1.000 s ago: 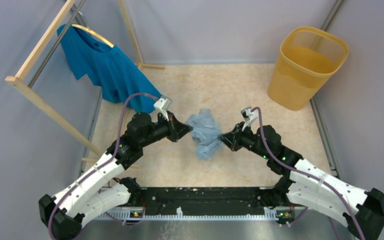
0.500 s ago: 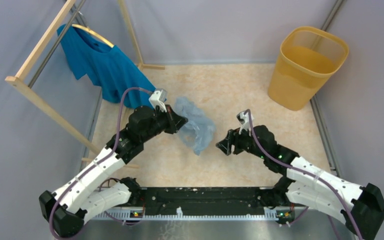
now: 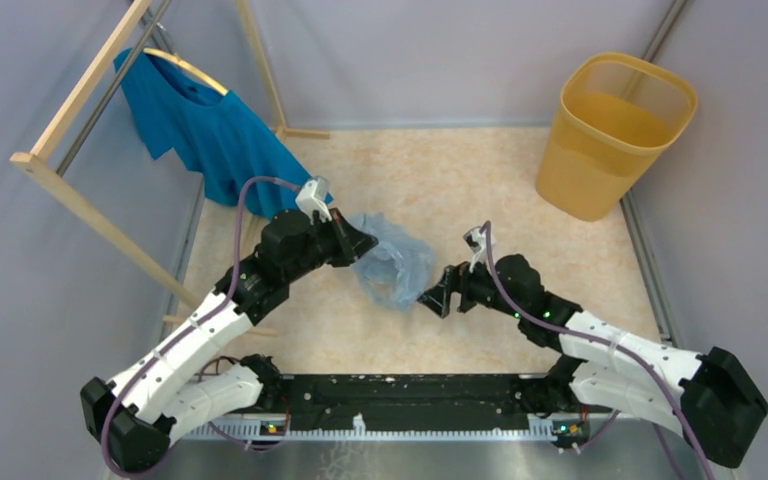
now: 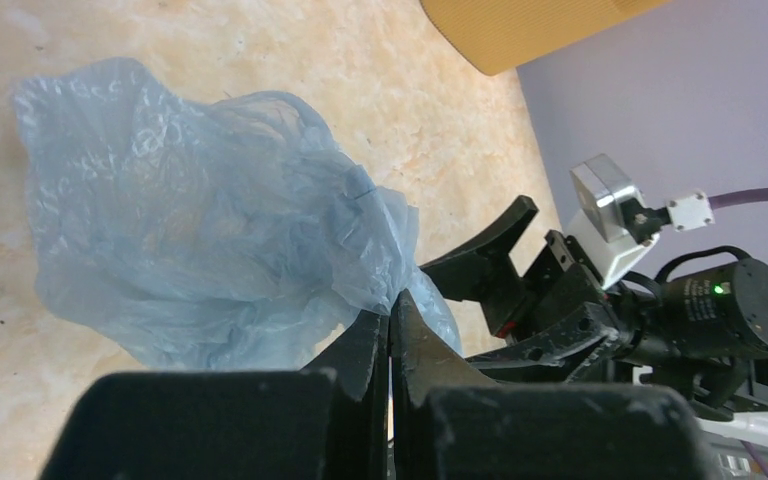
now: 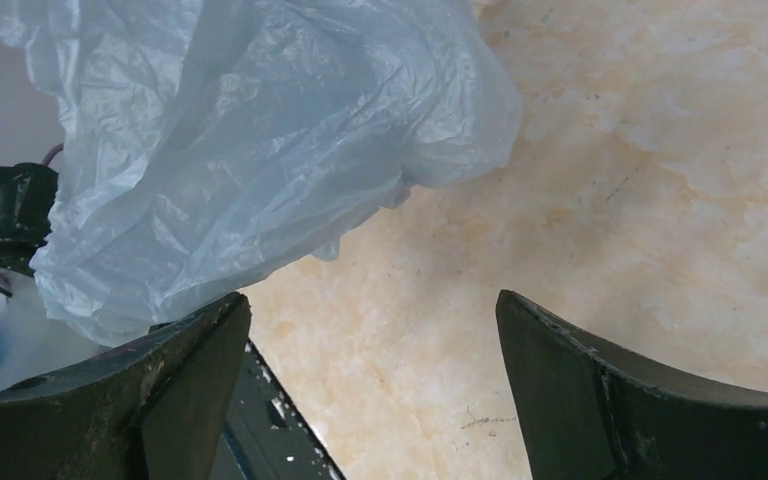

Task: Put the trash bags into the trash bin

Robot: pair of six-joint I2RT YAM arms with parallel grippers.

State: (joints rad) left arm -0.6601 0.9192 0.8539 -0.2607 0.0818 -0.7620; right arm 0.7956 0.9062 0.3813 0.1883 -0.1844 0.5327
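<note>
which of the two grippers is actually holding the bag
The left gripper: its fingers are pinched shut on the trash bag, while the right gripper stands wide open next to it, gripping nothing.

Both arms wore glossy white shells on their long links, the left arm (image 3: 185,350) and the right arm (image 3: 625,350) alike, with chunky black housings at every joint. A thin purple cable (image 3: 242,215) ran along each one to a small silver-white camera box (image 4: 605,215) fitted with a white plug (image 4: 693,208). A green light (image 4: 717,288) glowed on a round black motor housing (image 4: 755,310). The left gripper (image 4: 390,315) and right gripper (image 5: 372,300) had matte black, wedge-shaped fingers (image 5: 190,380), faintly scuffed. A black rail (image 3: 410,395) joined the bases.
</note>
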